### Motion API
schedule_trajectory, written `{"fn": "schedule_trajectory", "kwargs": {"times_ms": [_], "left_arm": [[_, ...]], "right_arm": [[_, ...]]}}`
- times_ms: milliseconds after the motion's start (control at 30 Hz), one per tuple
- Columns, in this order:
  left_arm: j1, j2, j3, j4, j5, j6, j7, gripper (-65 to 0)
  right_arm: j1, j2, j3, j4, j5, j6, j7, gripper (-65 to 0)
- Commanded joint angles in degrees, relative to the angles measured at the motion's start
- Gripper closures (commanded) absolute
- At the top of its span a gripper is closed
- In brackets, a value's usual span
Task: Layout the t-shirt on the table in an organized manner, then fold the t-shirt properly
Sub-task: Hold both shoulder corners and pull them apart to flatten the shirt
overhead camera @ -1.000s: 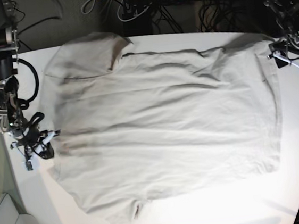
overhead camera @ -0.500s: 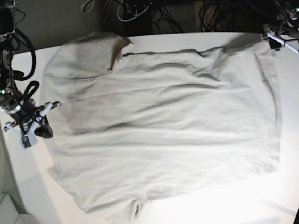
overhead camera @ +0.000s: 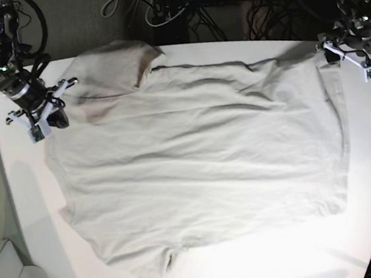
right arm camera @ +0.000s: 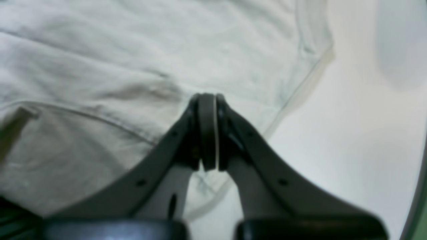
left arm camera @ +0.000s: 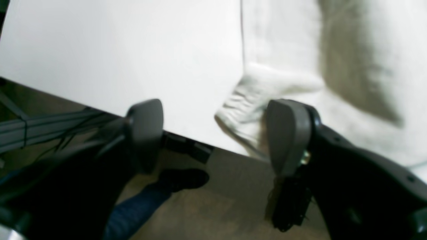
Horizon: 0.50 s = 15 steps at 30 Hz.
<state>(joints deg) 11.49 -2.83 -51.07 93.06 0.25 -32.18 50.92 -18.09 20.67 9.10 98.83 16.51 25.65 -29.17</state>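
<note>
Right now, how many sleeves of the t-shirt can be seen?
2. One sleeve lies at the far left corner of the t-shirt; the other sleeve lies at the near left, by the table edge.

Bare table (overhead camera: 32, 228) beside t-shirt (overhead camera: 201, 157)

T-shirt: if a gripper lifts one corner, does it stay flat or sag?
Likely sags: the t-shirt lies limp with soft wrinkles, and its corner bunches near the table edge. Probably light, being thin. Pushed, it would likely bunch rather than slide whole.
</note>
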Motion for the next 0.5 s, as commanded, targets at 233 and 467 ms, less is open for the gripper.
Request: {"fn": "schedule_trajectory", "kwargs": {"times_ms": [233,467], "left_arm": [[-3.35,-1.26,3.2,-4.66,-0.3,-0.3,-1.64,-46.2],[-3.44,-0.91,3.2,-4.22,-0.3,-0.3,-1.64,-35.2]], "right_arm": [[-5.52,0.65,0.44,2.76,0.59,-0.2,1.78,0.0],[-7.54,0.65,0.44,2.93,0.59,-0.2,1.78,0.0]]}}
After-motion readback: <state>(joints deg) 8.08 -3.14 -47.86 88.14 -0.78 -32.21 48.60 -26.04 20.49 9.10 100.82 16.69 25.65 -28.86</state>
